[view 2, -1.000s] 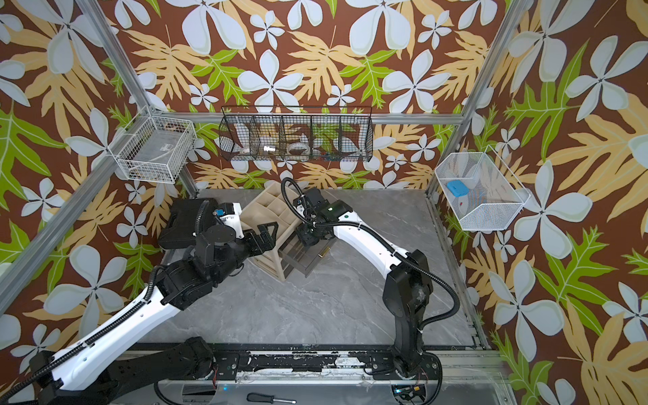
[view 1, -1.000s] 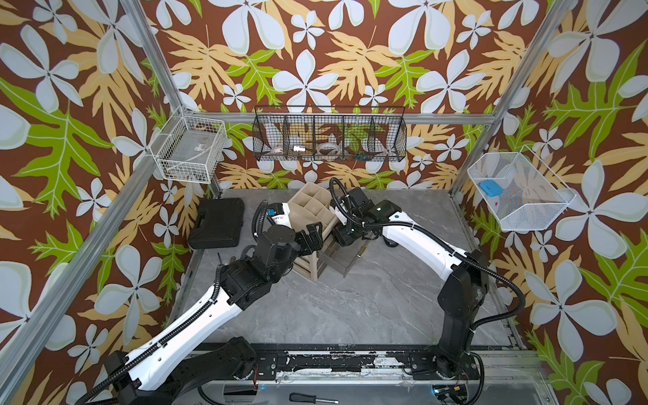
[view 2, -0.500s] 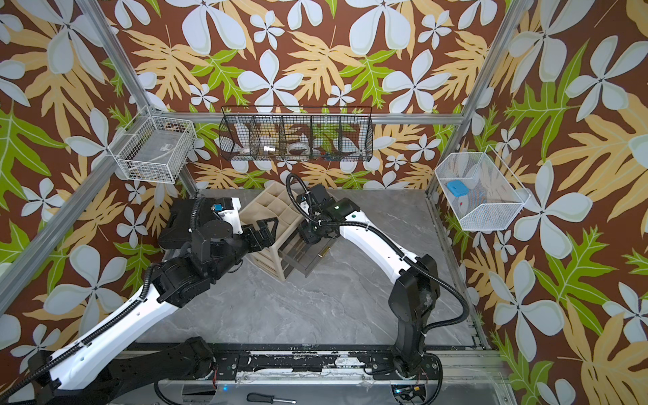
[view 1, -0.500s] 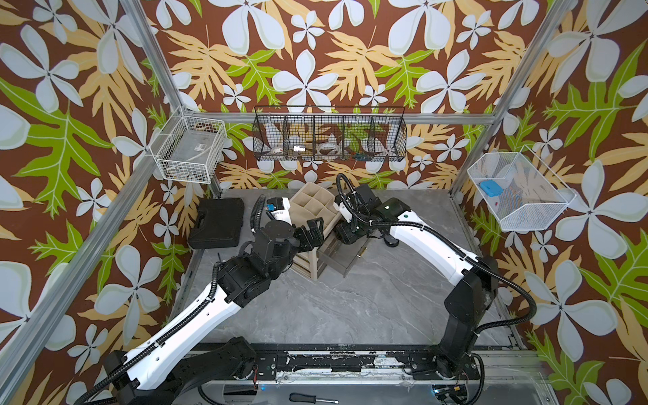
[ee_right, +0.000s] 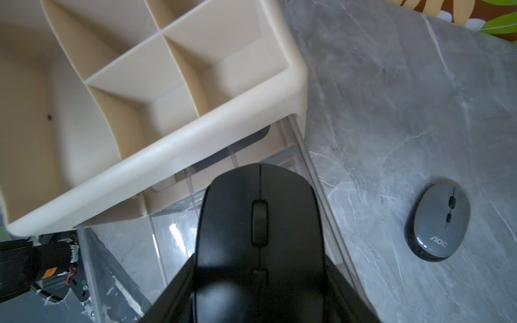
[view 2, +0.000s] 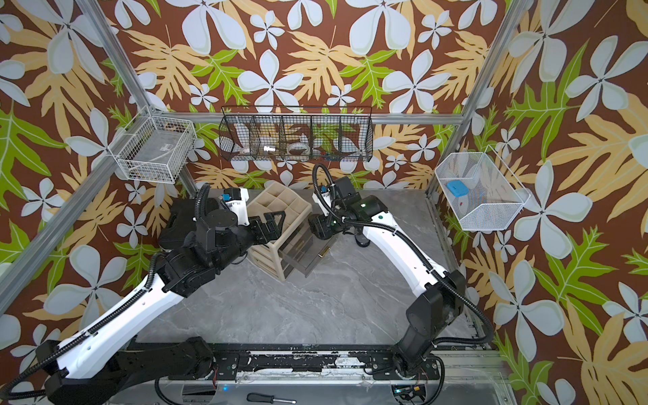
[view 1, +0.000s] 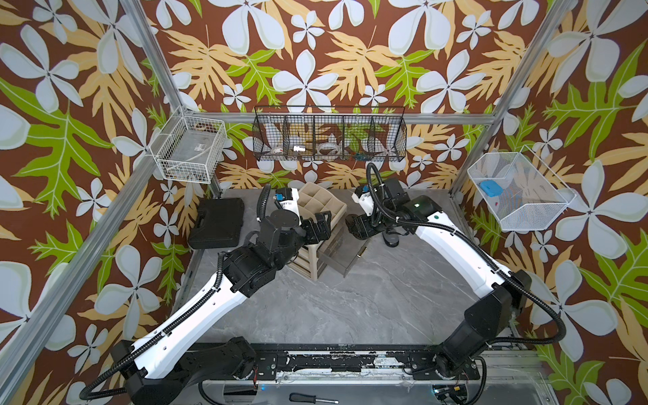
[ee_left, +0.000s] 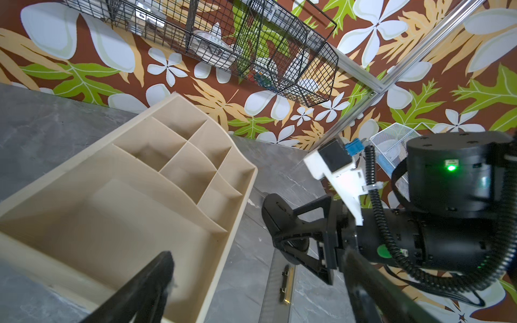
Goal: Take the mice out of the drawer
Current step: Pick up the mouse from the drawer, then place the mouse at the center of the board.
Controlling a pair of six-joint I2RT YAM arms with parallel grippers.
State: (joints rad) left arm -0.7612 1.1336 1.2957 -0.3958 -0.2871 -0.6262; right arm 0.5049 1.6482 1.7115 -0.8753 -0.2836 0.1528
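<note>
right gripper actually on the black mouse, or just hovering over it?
Touching. In the right wrist view the right gripper has a finger against each side of the black mouse, holding it above the clear drawer.

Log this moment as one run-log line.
right gripper: holds black mouse above drawer | grey mouse: on table | left gripper: open, empty

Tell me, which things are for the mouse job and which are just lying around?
For the job: black plastic computer mouse, grey oval computer mouse, clear plastic drawer, beige plastic organiser.
Just lying about: black rectangular plastic case, black-handled screwdriver, black wire wall basket.
</note>
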